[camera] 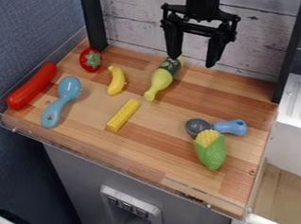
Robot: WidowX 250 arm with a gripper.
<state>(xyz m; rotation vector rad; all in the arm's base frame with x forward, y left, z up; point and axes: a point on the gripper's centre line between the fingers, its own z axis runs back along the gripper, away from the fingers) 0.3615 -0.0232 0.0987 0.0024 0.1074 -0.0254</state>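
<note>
The black gripper [193, 64] hangs open at the top, right of centre, its two fingers pointing down with nothing between them. Below its left finger lies a yellow-green bottle-like toy [161, 80] with a dark band. Left of that are a small banana [116, 80] and a strawberry [91, 59]. A yellow block [123, 115] rests near the middle. On the right, a corn cob in green husk [210, 150] lies against a grey-headed scoop with a blue handle [230, 127]. A light-blue spoon [61, 100] and a red sausage-like toy [32, 86] lie at the left.
The wooden surface [161, 146] has a clear plastic rim along its front and left edges. A whitewashed plank wall [136, 24] stands behind, between black posts at left [94, 22] and right [291, 54]. A white unit [297, 111] is at the right.
</note>
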